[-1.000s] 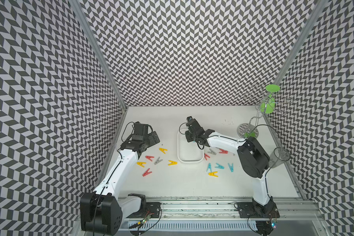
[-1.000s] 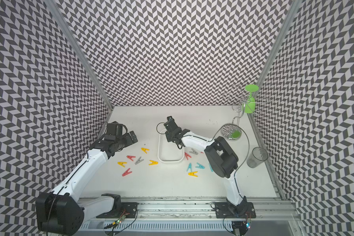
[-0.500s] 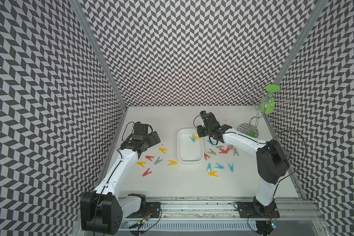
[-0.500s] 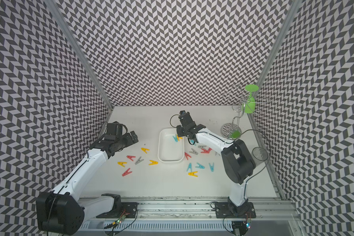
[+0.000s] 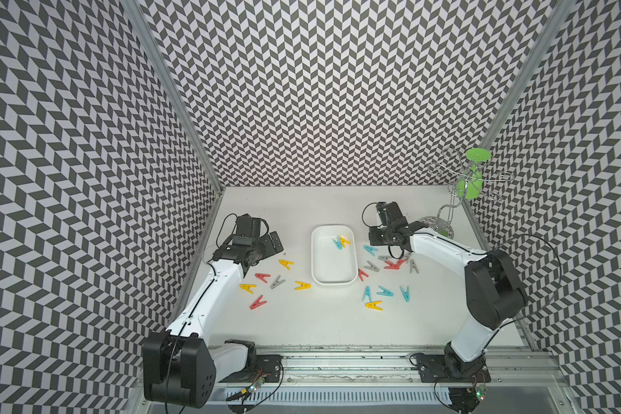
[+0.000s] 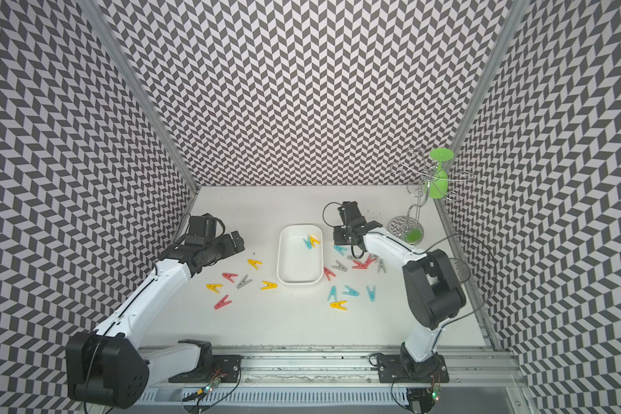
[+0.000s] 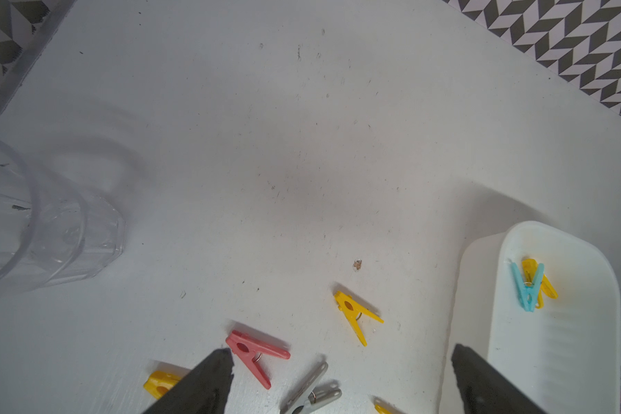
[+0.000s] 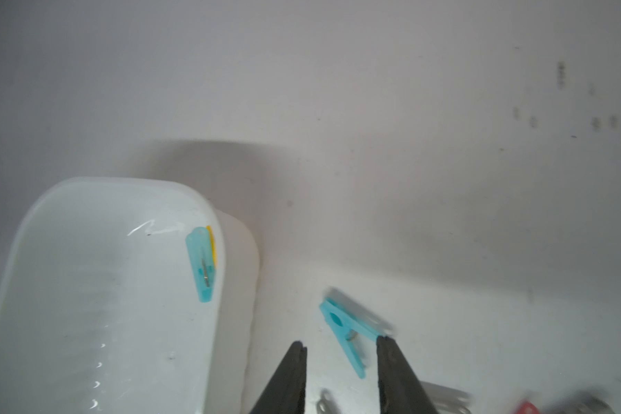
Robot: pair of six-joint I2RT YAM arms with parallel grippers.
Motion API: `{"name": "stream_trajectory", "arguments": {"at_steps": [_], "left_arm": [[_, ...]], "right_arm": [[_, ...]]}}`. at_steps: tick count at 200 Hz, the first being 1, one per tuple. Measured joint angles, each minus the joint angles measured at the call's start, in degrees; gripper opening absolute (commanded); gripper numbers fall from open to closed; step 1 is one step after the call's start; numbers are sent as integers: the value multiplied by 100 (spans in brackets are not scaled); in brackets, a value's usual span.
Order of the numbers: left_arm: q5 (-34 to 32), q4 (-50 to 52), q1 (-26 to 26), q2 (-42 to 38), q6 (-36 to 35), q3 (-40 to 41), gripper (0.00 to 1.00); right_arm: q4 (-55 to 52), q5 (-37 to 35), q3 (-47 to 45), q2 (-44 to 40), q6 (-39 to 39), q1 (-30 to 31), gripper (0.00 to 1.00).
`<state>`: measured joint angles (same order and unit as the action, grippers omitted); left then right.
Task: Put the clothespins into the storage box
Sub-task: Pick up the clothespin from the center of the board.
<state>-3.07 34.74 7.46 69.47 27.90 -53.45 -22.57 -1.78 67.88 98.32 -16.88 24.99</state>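
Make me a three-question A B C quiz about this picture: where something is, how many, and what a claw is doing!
1. Where is the storage box? A on the table B stacked on a cup C hanging on the wall
2. How many clothespins lie inside it? A none B two C five
3. How is the left claw? A shut on a red peg B shut on nothing C open, empty
Answers: A, it rests there; B, one blue clothespin, one yellow clothespin; C, its fingers stand wide apart.
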Motion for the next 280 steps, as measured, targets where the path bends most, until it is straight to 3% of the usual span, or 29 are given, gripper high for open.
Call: {"name": "stream_trajectory", "arguments": {"at_steps": [62,196,280], "left_arm": [[103,-20,0,157,2,0,100],[94,-13,0,94,2,0,100],[72,-13,0,63,4,0,100]], "right_arm": [[35,424,-870,-254,11,52,35],[610,457,-748,632,94,153,32],[767,356,-557,855,144,157,12]]}}
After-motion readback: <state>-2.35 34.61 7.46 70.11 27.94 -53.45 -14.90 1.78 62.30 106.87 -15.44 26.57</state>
